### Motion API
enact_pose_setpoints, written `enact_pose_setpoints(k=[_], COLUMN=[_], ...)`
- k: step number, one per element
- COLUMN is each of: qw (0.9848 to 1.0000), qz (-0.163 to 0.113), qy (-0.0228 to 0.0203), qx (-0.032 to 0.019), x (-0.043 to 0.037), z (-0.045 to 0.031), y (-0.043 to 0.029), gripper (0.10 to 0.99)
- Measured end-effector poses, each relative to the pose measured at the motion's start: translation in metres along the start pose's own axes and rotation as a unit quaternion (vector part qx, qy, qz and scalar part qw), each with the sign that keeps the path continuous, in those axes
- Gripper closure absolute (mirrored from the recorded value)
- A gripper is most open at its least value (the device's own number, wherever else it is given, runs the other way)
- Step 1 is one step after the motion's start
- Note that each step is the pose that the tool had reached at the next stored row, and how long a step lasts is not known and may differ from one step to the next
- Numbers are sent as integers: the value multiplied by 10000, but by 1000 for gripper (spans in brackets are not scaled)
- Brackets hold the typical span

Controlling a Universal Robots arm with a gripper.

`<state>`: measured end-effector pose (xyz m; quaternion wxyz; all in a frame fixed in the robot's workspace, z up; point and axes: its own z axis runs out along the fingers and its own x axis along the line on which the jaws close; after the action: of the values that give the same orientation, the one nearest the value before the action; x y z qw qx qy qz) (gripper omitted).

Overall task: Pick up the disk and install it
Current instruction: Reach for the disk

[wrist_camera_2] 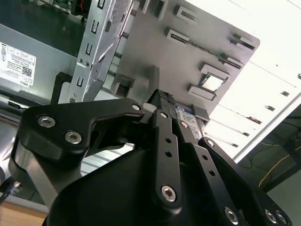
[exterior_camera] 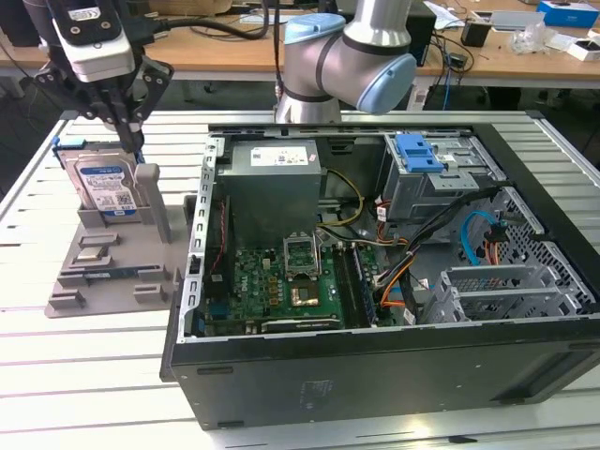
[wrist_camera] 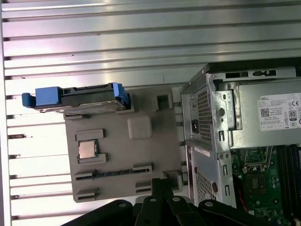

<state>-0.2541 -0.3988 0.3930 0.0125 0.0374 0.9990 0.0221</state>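
The arm (exterior_camera: 347,56) reaches across to the exterior view's left, and its pincer (exterior_camera: 134,145) hangs over the grey holder block (exterior_camera: 103,272) that sits on the slatted table (exterior_camera: 94,375). As far as I can make out, the black fingers are drawn in close together, tips nearly meeting, with nothing between them.

The disk (exterior_camera: 105,187) stands on edge in a slot at the far end of that block, with its printed label facing the room and the blue carrier frame showing along its top. The pincer's tip is just above the disk's upper corner on the side nearer the computer; I cannot tell whether it touches. In the first wrist view the disk (wrist_camera: 80,98) sits upright in the holder block (wrist_camera: 122,160), seen edge-on from above, and the pincer (wrist_camera: 158,181) is apart from it. A small square chip (wrist_camera: 88,149) lies in a recess of the same block. In the second wrist view a strip of the disk's label (wrist_camera_2: 186,112) shows just past the pincer (wrist_camera_2: 164,99).

Beside the block, on the exterior view's right, the open computer case (exterior_camera: 375,366) lies on its side. Inside are the grey power supply (exterior_camera: 272,183), a green motherboard (exterior_camera: 281,281) and, towards the far corner, a lone blue bracket (exterior_camera: 419,152) on the drive cage.
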Motion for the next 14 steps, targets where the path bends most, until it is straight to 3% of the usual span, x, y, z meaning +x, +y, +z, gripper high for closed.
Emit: enact_pose_setpoints(k=[2, 8, 14], qw=[10000, 10000, 10000], qz=[0, 0, 0], qy=[0, 0, 0], qx=[0, 0, 0], x=[33, 249, 410], z=[-1, -6, -9], y=[-3, -19, -31], gripper=[980, 980, 980])
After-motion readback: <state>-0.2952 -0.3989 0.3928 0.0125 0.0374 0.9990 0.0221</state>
